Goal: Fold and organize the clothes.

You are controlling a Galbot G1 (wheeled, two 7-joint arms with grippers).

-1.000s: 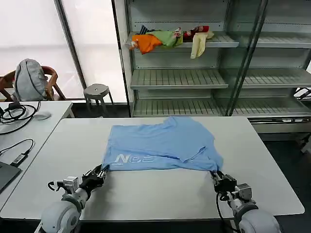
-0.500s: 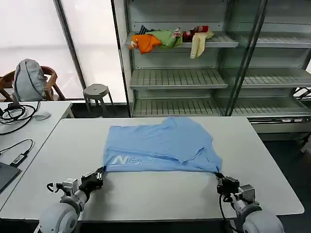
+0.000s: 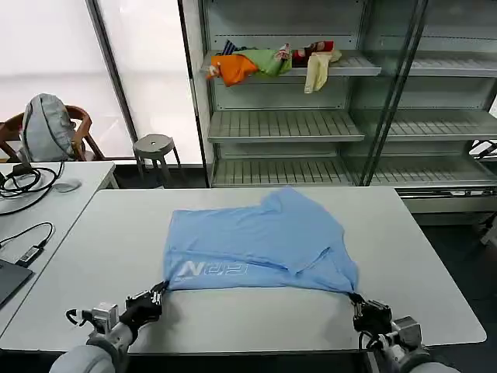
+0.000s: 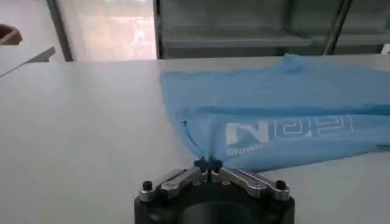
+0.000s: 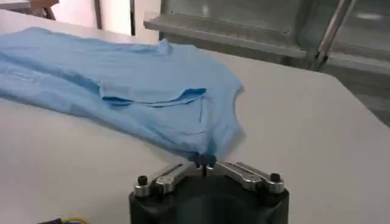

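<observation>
Blue T-shirt [image 3: 260,241] lies folded on surface [image 3: 116,233], white letters up. Left gripper [image 3: 159,291] – fingers pinch near left corner. Right gripper [image 3: 355,299] – fingers pinch near right corner. Both low, at near edge.

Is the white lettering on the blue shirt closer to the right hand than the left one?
No, the white lettering on the T-shirt sits beside the corner pinched by the left hand, away from the right hand.
</observation>
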